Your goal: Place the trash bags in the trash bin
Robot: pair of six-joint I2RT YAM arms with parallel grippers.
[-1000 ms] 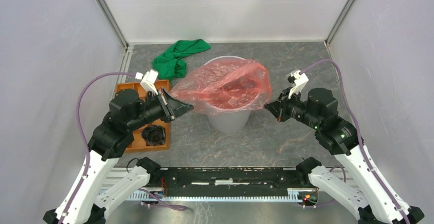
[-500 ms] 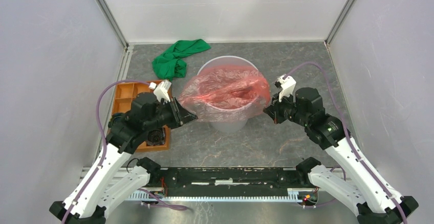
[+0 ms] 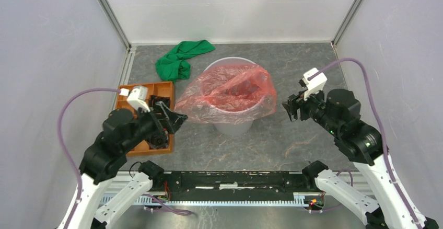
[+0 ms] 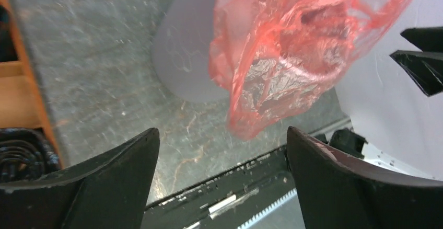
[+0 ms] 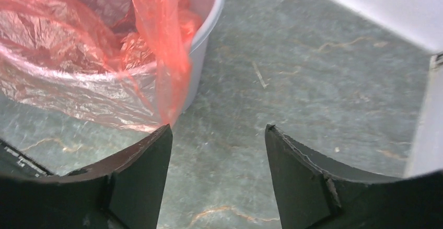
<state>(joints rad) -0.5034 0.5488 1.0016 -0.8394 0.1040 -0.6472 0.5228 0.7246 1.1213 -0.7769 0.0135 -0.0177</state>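
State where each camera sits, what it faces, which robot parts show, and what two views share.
Top external: above, behind the robot, looking down; left gripper, right gripper show.
Left wrist: behind the left gripper, facing the red bag and grey bin; its open fingers show.
Right wrist: behind the right gripper, facing red bag and grey bin; its open fingers show.
Wrist views share: red bag, grey bin.

The wrinkly, translucent red bag (image 3: 230,95) is sitting partly inside the round grey bin (image 3: 233,126), draping over its near rim and both sides; the bin is standing upright.
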